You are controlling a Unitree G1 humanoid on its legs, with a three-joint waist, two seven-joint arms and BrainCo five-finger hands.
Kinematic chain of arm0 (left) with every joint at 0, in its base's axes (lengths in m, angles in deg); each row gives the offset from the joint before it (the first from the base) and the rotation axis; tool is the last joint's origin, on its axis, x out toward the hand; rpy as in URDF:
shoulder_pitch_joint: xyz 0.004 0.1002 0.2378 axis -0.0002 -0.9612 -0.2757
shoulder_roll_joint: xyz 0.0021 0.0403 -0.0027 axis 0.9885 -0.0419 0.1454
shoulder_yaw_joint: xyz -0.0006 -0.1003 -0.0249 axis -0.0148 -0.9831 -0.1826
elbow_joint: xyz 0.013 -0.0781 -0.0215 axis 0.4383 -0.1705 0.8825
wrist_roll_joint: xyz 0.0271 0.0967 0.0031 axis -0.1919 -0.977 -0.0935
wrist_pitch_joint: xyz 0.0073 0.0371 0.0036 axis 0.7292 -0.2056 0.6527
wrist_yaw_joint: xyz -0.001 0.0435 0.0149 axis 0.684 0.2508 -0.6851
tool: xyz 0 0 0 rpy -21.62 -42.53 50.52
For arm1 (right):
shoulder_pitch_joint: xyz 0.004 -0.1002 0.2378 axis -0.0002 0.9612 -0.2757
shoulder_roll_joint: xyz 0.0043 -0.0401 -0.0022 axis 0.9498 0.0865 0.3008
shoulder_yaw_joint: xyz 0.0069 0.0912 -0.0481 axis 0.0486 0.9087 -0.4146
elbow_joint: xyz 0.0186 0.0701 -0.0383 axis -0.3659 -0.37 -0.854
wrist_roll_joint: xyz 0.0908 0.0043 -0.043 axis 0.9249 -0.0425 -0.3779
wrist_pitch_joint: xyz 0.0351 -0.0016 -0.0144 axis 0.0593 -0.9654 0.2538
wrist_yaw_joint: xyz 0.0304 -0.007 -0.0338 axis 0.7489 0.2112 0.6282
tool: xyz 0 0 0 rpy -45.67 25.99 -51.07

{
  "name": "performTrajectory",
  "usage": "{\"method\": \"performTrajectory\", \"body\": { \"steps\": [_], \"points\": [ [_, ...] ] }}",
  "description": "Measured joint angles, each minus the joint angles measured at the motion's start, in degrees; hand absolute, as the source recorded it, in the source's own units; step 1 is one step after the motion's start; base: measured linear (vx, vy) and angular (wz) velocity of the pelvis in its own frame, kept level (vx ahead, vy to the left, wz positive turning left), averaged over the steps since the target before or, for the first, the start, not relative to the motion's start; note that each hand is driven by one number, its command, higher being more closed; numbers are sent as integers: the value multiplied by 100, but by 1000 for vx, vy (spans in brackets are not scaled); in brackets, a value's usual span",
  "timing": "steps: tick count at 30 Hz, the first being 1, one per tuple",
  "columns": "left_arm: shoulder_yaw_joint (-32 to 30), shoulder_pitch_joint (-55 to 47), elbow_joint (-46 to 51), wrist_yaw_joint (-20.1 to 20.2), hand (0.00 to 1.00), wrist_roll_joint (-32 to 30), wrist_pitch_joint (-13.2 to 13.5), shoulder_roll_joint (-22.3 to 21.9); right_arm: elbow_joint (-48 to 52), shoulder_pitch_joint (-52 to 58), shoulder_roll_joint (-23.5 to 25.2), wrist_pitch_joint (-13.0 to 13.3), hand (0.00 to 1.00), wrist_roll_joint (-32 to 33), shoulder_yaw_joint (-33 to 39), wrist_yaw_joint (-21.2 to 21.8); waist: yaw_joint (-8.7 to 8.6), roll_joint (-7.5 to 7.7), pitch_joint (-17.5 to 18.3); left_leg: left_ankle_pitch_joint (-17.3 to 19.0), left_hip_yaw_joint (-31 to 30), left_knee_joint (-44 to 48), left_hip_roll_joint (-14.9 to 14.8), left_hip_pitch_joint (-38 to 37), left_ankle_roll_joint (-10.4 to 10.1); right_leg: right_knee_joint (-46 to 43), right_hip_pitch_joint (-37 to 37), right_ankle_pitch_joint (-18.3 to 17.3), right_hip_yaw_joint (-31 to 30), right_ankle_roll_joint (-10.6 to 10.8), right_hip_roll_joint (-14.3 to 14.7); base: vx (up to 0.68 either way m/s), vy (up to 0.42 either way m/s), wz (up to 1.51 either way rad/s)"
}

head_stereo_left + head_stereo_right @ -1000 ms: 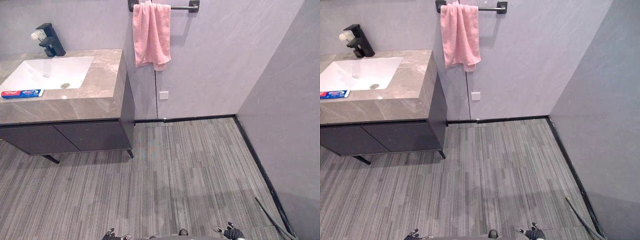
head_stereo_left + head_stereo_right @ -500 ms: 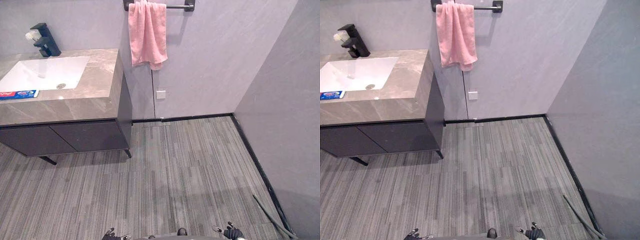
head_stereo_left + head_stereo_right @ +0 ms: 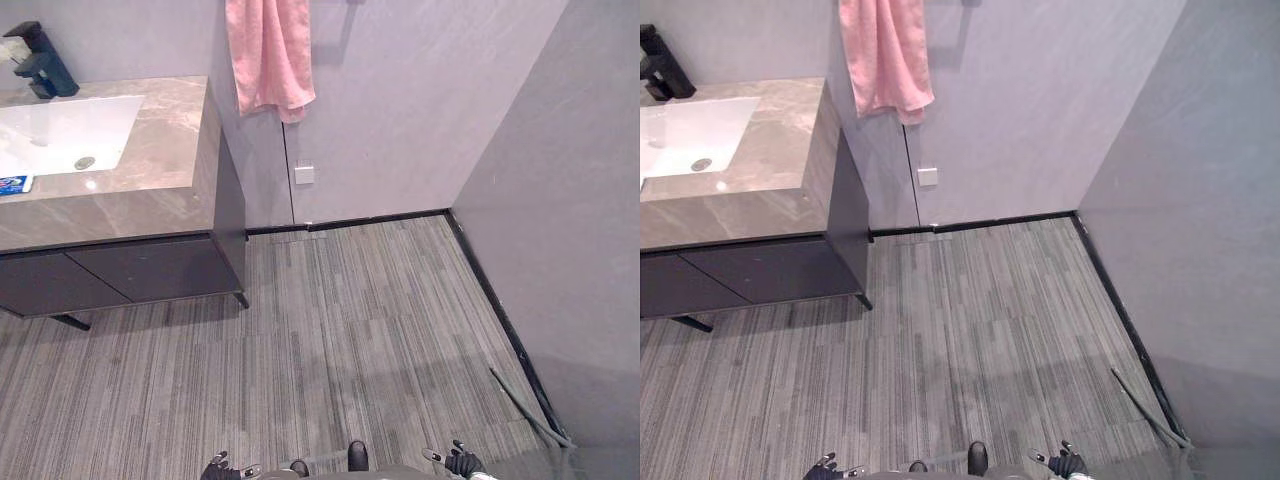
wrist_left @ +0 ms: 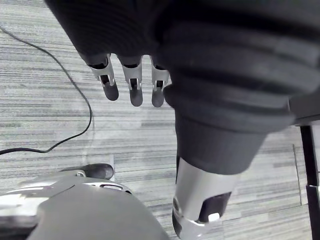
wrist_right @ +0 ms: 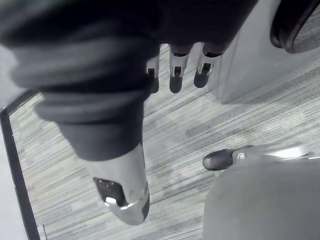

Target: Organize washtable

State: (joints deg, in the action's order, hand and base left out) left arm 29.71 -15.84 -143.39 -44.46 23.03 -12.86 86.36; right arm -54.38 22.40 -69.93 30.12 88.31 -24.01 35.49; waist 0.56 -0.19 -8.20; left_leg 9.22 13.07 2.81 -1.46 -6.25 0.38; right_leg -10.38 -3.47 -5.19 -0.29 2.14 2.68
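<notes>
The washtable's marble top stands at the far left, with a white sink set into it and a black faucet behind. A blue and red toothpaste box lies on the front rim at the view's left edge. A pink towel hangs on the wall beside the table. My left hand and right hand hang low, far from the table. Their fingers are straight and hold nothing.
Dark cabinet doors sit under the counter. Grey striped floor spreads between me and the table. A grey wall closes the right side, with a grey hose lying along its base. A small white wall plate sits under the towel.
The whole picture has shifted: the table and towel slid left and the towel bar left the top, so the camera moved. Both hands hang as before.
</notes>
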Motion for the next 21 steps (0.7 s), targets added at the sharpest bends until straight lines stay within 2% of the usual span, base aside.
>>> {"method": "performTrajectory", "body": {
  "steps": [1, 2, 4, 5, 6, 8, 9, 11, 12, 13, 14, 15, 16, 17, 18, 19, 20, 21],
  "points": [
    [26, 13, 0, -1, 0, 1, 2, -2, 7, -2, 1, 1, 0, 0, 6, 4, 1, -9, -29, 35, 30, 35, 7, -45, 8, -397, -154, -114, 84, 68, -38, 54, 46, -14],
    [50, 56, -1, 0, 0, -1, 2, 3, 18, -10, 0, 3, 0, 1, 23, 5, 13, -7, -91, 48, 118, 36, 45, -158, 20, -1199, -444, -296, 258, 234, -140, 59, 52, -7],
    [46, 96, 1, -3, 0, 2, 1, 20, 100, -15, -4, 6, 0, 5, 30, 3, -33, -3, -234, 148, 120, -2, 93, -417, 143, -2491, -927, -509, 775, 218, -420, 81, 57, 0],
    [29, 118, 8, -4, 0, 3, 0, 27, 113, 3, -8, 8, 0, 6, 30, 3, -40, -22, -274, 211, 115, 1, 125, -480, 166, -2782, -1041, -619, 930, 171, -549, 119, 61, -6],
    [1, 108, 9, -6, 0, 3, -4, 53, 115, 6, 6, 35, 0, 103, 37, -15, -45, 40, -277, 317, 114, -1, 150, -638, 150, -3024, -1235, -796, 1145, 206, -755, 160, 51, -7],
    [-30, 104, 4, -9, 0, 7, -5, 47, 121, 0, 5, 51, 0, 128, 35, -12, -105, 35, -280, 418, 103, -5, 101, -746, 112, -2788, -1425, -802, 1290, 203, -837, 204, 21, 2],
    [-33, 117, 4, -8, 0, 8, -5, 39, 129, -9, 0, 51, 0, 130, 35, 1, -170, 10, -278, 478, 68, -23, 23, -779, 51, -2316, -1586, -750, 1401, 188, -835, 352, -66, 20],
    [-50, 188, 5, -8, 0, 8, -5, 34, 144, -32, 5, 43, 0, 127, 35, 3, -281, -16, -302, 544, -56, -90, -123, -828, -55, -1305, -1701, -346, 1424, 103, -724, 340, -96, 37],
    [-96, 222, 7, -5, 0, 9, -5, 23, 141, -1, 15, 32, 0, 125, 34, 0, -317, -25, -314, 608, -194, -105, -225, -899, -155, -637, -1673, 83, 1385, 67, -630, 462, -192, 57],
    [-184, 237, 10, 0, 0, 15, 3, -20, 144, 110, 34, 31, 0, 133, 75, -2, -328, -47, -315, 652, -313, -119, -337, -1002, -232, -550, -1521, 633, 1366, -44, -569, 554, -239, 57],
    [-262, 267, 4, 1, 0, 17, 3, -66, 145, 111, 63, 31, 0, 126, 118, 0, -321, -35, -310, 641, -373, -46, -410, -1060, -265, -622, -1469, 655, 1427, -304, -533, 581, -287, 36],
    [-448, 312, 21, 5, 0, 53, 16, -154, 159, 95, 63, 33, 0, 100, 248, 1, -275, -123, -324, 504, -396, 241, -536, -1004, -490, -800, -1439, 429, 1472, -419, -482, 386, -225, 16],
    [-504, 327, 38, 4, 0, 59, 17, -227, 174, 97, 50, 31, 0, 96, 268, 1, -273, -144, -333, 440, -405, 465, -580, -939, -582, -858, -1402, 340, 1515, -472, -473, 478, -284, 15],
    [-684, 320, 112, 4, 0, 99, 17, -330, 239, 122, 39, 32, 0, 97, 273, 0, -288, -211, -345, 304, -461, 1144, -673, -692, -765, -847, -1220, 169, 1601, -547, -420, 472, -268, 13],
    [-866, 333, 188, 11, 0, 148, 17, -402, 293, 158, 31, 24, 0, 94, 256, -5, -293, -232, -347, 63, -516, 2155, -807, -321, -865, -747, -973, 13, 1618, -571, -358, 471, -251, 13],
    [-937, 341, 240, 11, 0, 182, 14, -449, 348, 189, 35, 15, 0, 99, 234, -9, -291, -235, -350, -152, -512, 2771, -892, -79, -978, -669, -816, -50, 1614, -588, -322, 464, -233, 5],
    [-1051, 341, 358, 12, 0, 255, 19, -497, 461, 252, 49, 16, 0, 99, 196, -13, -275, -224, -358, -224, -462, 3956, -1171, 400, -1047, -469, -424, -140, 1606, -622, -256, 444, -192, -5],
    [-1110, 345, 480, 9, 0, 319, 25, -618, 516, 262, 76, 23, 0, 137, 163, -18, -274, -193, -377, -142, -152, 4709, -1400, 687, -918, -294, -21, -203, 1564, -643, -207, 432, -176, -8]
  ]
}}
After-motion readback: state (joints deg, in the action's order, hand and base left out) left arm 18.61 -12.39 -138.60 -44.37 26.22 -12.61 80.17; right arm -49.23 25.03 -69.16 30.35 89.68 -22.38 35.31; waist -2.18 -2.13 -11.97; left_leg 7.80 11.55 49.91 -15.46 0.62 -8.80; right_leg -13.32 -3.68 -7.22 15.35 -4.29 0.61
